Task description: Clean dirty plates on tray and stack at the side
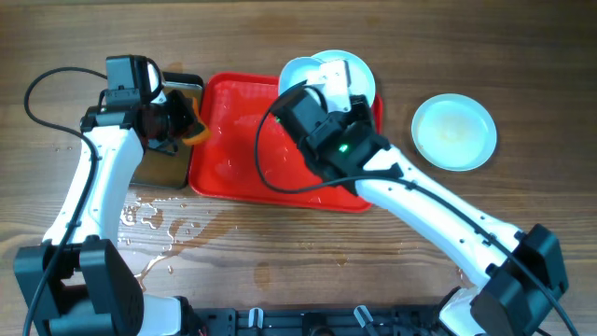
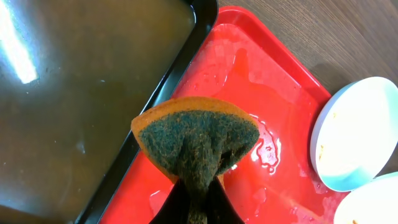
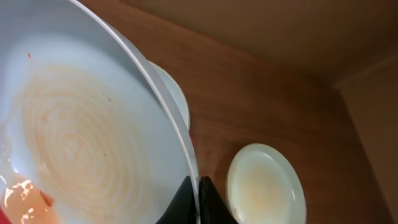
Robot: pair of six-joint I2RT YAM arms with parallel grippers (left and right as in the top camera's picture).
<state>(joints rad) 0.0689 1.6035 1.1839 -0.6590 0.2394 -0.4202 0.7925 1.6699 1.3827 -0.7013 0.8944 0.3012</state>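
1. Beside the red tray (image 1: 224, 177), on its left, one black pan (image 1: 163, 173) of brownish liquid touches the tray's rim. Puddles of water (image 1: 154, 219) lie on the wooden table (image 1: 280, 37) in front of it.
2. Left gripper (image 2: 198, 190): closed on one orange sponge (image 2: 199, 134) with a dark green scouring face, held above the border between pan and tray.
3. Right gripper (image 3: 196, 190): its fingers pinch the rim of one plate (image 3: 81, 124), tilted at the tray's far right corner. Seen from overhead, the right arm (image 1: 420, 201) covers much of the tray's right half.
4. Plates, three in all: the gripped one, a second plate (image 3: 173, 93) just behind it, and a third plate (image 1: 454, 131) lying flat on the table right of the tray, well apart.
5. Only the right wrist view shows orange-brown ring streaks on the gripped plate. The left wrist view shows the tray's wet floor and the sponge's scouring face.
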